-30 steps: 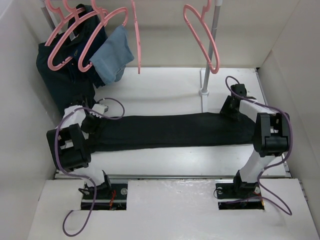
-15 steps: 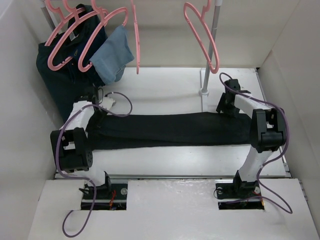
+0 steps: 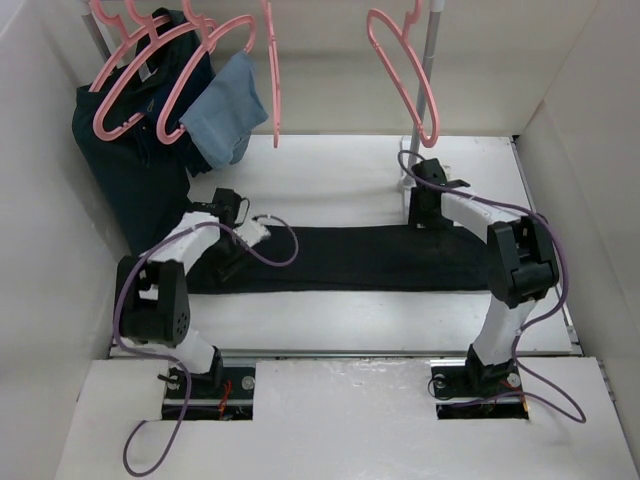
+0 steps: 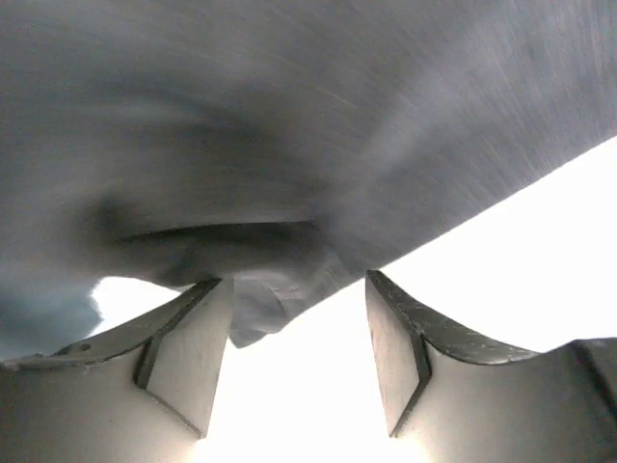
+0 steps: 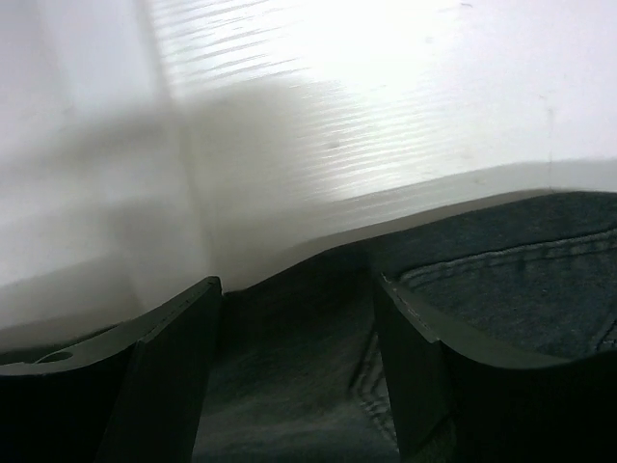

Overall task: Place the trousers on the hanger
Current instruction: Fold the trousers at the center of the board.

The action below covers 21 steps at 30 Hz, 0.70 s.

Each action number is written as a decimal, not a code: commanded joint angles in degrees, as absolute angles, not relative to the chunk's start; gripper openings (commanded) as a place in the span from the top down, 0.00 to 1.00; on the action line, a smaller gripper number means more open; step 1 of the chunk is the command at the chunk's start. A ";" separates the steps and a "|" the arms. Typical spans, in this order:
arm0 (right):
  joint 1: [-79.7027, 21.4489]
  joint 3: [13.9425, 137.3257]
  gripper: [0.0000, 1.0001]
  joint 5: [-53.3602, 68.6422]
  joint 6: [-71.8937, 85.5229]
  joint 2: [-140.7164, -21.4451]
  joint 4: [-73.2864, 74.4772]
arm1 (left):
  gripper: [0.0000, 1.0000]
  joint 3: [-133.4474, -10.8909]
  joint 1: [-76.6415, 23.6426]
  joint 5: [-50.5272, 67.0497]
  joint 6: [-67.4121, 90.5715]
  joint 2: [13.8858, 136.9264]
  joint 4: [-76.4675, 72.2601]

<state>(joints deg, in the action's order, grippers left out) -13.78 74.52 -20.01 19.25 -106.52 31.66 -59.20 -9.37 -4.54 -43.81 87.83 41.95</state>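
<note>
Presently, the trousers [image 3: 360, 258] lie flat across mid-worktop, from left edge towards right edge. Left gripper [image 4: 299, 289] and right gripper [image 5: 299, 280] stand wide at the fabric's border, clamping nothing. Risk: pinching one layer only, so the cloth slips before reaching the hanger [image 3: 426, 138] above the far edge.

- Trousers [image 3: 360, 258]: plain black, matte, no print from above; in the right wrist view, dark charcoal weave with same-colour stitch lines
- Hanger [image 3: 405, 80]: pink, plain
- Other hangers [image 3: 130, 90]: same pink
- Garment [image 3: 125, 175] on them: dark navy
- Small cloth [image 3: 225, 110]: light blue, faded look
- Table [image 3: 340, 320]: white, unmarked
- Left arm [image 3: 185, 240], right arm [image 3: 475, 210]: white links, black joints
- Cables [image 3: 272, 258]: purple
- Left gripper [image 4: 294, 318], right gripper [image 5: 294, 328]: fingers dark grey to black
- Rack pole [image 3: 430, 40]: grey
</note>
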 commanded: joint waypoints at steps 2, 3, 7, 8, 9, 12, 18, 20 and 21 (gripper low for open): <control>-23.17 74.53 0.27 -22.50 9.16 -102.84 27.26 | 0.44 -60.28 -4.14 3.69 -49.21 90.35 59.72; -24.42 73.75 0.26 -22.50 7.92 -102.05 25.77 | 0.44 -61.77 -2.83 3.69 -49.91 91.83 61.59; -27.33 74.35 0.21 -16.45 7.29 -99.76 23.21 | 0.38 -74.24 9.35 5.70 -49.13 94.12 64.78; -27.86 74.36 0.21 -13.39 8.17 -99.76 22.68 | 0.38 -80.18 11.84 9.72 -49.13 94.13 64.78; -27.86 74.96 0.21 -12.05 8.87 -99.76 22.68 | 0.38 -83.11 14.30 12.37 -49.13 94.13 64.78; -28.48 76.28 0.21 -7.93 9.93 -100.98 21.36 | 0.39 -90.94 22.31 20.62 -47.12 96.76 64.78; -31.38 77.78 0.20 -6.51 10.46 -103.45 21.36 | 0.37 -83.52 20.06 20.13 -46.48 97.57 64.78; -32.69 77.17 0.18 -5.89 10.46 -103.45 21.36 | 0.33 -77.19 18.03 20.13 -47.98 94.94 64.08; -32.70 76.21 0.17 -5.89 10.46 -103.45 21.36 | 0.31 -75.43 16.10 20.13 -47.99 92.57 63.29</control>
<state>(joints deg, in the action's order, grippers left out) -31.07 75.35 -8.19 10.28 -103.02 23.75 -79.99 20.23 16.91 -45.89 97.36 59.44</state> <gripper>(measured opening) 0.825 0.678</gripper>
